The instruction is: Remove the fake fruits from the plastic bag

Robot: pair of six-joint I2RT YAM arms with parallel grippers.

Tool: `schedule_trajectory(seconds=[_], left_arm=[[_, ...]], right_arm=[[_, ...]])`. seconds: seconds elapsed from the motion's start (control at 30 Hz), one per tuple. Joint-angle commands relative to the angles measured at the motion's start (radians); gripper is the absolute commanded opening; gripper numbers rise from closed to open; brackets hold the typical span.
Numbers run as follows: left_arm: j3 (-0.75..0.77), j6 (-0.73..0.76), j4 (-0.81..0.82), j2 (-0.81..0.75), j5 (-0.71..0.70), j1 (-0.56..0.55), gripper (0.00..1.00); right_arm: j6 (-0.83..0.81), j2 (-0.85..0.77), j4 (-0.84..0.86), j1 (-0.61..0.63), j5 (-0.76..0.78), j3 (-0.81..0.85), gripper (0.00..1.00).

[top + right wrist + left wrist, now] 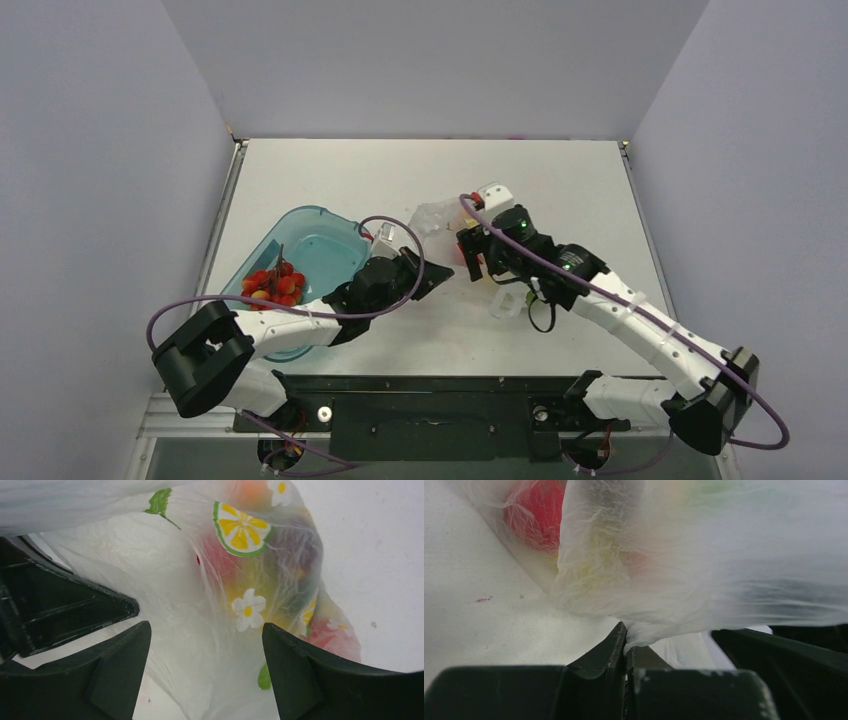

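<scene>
The plastic bag (437,216) lies crumpled in the middle of the table, between the two arms. My left gripper (441,274) is shut on a pinch of the bag's film (659,630), its jaws (626,636) pressed together. My right gripper (470,262) is open over the bag, and its fingers (205,630) straddle loose film with a lemon and flower print (242,529). The fake fruits show only as blurs through the plastic: a red fruit (536,515), a reddish patch (220,560) and a pink-red one (334,636).
A teal-blue oval tray (325,243) stands left of the bag with a cluster of red berries (275,283) in it. The left arm reaches across the tray's near end. Grey walls close in the table on the left, back and right.
</scene>
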Motion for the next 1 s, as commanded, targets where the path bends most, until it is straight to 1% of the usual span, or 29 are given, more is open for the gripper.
schedule_trajectory(seconds=[0.0,0.07,0.1,0.13,0.17,0.2,0.23,0.27,0.3,0.33,0.37,0.4,0.47,0.53,0.57,0.67,0.73,0.83,0.97], left_arm=[[-0.008,-0.007,0.000,-0.038,-0.004,-0.003,0.00],[-0.006,-0.015,-0.005,-0.038,0.000,-0.003,0.00],[-0.005,-0.016,-0.005,-0.037,0.004,-0.003,0.00],[-0.005,-0.018,-0.005,-0.037,0.007,-0.003,0.00],[-0.005,-0.017,-0.005,-0.038,0.012,-0.003,0.00],[-0.010,-0.018,-0.005,-0.039,0.014,-0.002,0.00],[-0.011,-0.018,-0.005,-0.040,0.017,-0.002,0.00],[-0.017,-0.019,-0.005,-0.046,0.018,0.000,0.00],[-0.023,-0.021,-0.003,-0.049,0.018,0.002,0.00],[-0.035,-0.022,-0.001,-0.056,0.018,0.004,0.00],[-0.047,-0.022,-0.001,-0.060,0.019,0.011,0.00],[-0.056,-0.021,-0.002,-0.065,0.027,0.015,0.00],[-0.088,-0.026,-0.009,-0.069,0.054,0.051,0.00],[-0.116,-0.032,-0.006,-0.068,0.100,0.079,0.00],[-0.124,-0.031,0.006,-0.066,0.118,0.087,0.00],[-0.149,-0.008,0.013,-0.075,0.178,0.105,0.00],[-0.158,0.018,-0.010,-0.091,0.201,0.110,0.00],[-0.179,0.045,-0.032,-0.128,0.210,0.114,0.00],[-0.225,0.046,-0.017,-0.185,0.217,0.130,0.00]], right_arm=[[-0.041,0.081,0.232,0.024,0.153,-0.049,0.77],[-0.033,0.120,0.259,0.025,0.254,-0.064,0.77],[-0.029,0.136,0.262,0.025,0.279,-0.065,0.77],[-0.019,0.169,0.254,0.024,0.346,-0.060,0.76],[0.014,0.185,0.243,0.024,0.420,-0.046,0.74],[0.029,0.212,0.223,0.019,0.451,-0.042,0.71],[0.052,0.223,0.216,0.016,0.504,-0.042,0.64],[0.061,0.236,0.217,0.007,0.525,-0.047,0.60],[0.075,0.239,0.221,0.002,0.549,-0.063,0.53],[0.078,0.237,0.234,-0.018,0.551,-0.072,0.49],[0.082,0.233,0.241,-0.043,0.541,-0.089,0.43],[0.086,0.223,0.250,-0.059,0.532,-0.094,0.40],[0.091,0.203,0.256,-0.115,0.476,-0.090,0.17],[0.085,0.187,0.256,-0.190,0.440,-0.066,0.00],[0.080,0.176,0.257,-0.208,0.421,-0.056,0.00],[0.056,0.156,0.256,-0.290,0.271,0.010,0.00],[0.044,0.164,0.225,-0.315,0.226,0.075,0.00],[0.005,0.213,0.168,-0.331,0.239,0.202,0.00],[-0.031,0.252,0.113,-0.351,0.266,0.307,0.00]])
